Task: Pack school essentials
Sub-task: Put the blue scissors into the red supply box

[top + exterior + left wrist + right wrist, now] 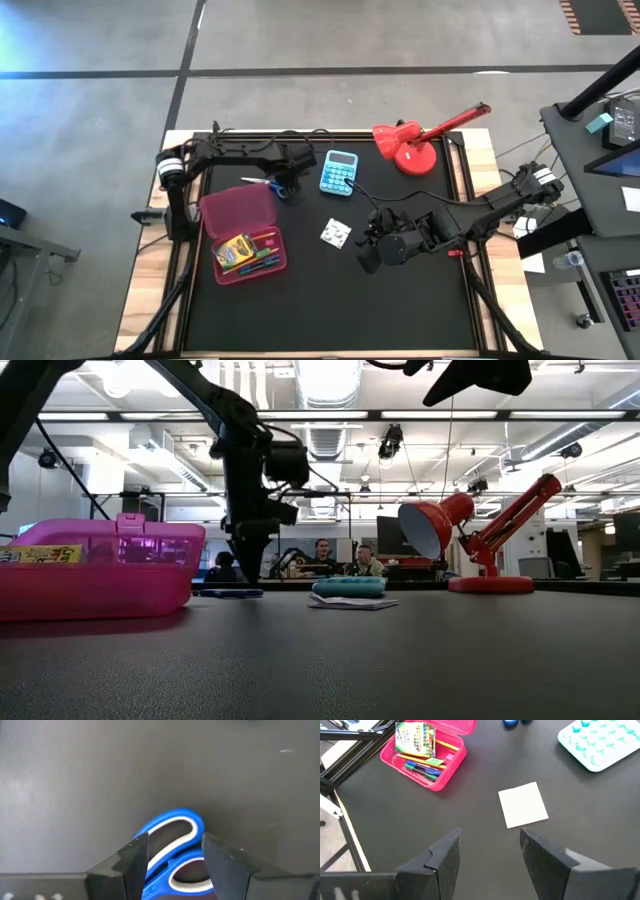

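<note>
The pink pencil box (243, 236) lies open with the crayon box (234, 248) inside. The right gripper (372, 247), jaws open and empty, hovers beside the white square (336, 233). Farther back, the left gripper (287, 186) straddles the blue-handled scissors (172, 852) on the table (330, 300), jaws open.

Bare mat (330, 290) below white square (336, 233)
</note>
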Motion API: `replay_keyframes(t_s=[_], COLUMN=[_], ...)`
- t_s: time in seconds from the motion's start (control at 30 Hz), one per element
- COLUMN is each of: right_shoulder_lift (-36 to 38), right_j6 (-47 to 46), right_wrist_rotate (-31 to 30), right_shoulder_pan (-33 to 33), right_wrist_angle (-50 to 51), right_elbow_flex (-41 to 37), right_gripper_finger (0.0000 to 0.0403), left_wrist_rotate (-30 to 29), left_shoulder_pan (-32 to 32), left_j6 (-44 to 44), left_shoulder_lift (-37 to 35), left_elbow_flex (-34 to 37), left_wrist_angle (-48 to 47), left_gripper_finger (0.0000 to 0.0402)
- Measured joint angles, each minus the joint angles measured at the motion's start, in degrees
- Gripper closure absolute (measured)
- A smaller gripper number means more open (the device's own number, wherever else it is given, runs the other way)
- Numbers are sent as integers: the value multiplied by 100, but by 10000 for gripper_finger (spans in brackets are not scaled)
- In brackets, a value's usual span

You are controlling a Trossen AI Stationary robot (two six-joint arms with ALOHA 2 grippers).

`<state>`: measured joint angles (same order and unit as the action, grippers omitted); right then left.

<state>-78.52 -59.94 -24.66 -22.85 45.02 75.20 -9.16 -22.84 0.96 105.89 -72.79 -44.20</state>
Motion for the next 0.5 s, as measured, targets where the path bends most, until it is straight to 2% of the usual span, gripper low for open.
replay_keyframes(t_s=[0.13, 0.3, 0.5], right_shoulder_lift=[0, -1, 0], right_j6=[56, 59, 59], right_wrist_rotate=[2, 2, 21], right_shoulder_pan=[1, 1, 0], right_wrist_angle=[15, 84, 128], right_elbow_flex=[0, 0, 0], right_gripper_finger=[211, 211, 211], left_wrist_rotate=[15, 581, 645], left_shoulder_pan=[-10, 7, 164], left_j6=[327, 473, 409], left_shoulder_lift=[156, 376, 434], left_elbow_flex=[8, 8, 6], left_wrist_angle=[-28, 16, 122], left_gripper_finger=[234, 234, 234])
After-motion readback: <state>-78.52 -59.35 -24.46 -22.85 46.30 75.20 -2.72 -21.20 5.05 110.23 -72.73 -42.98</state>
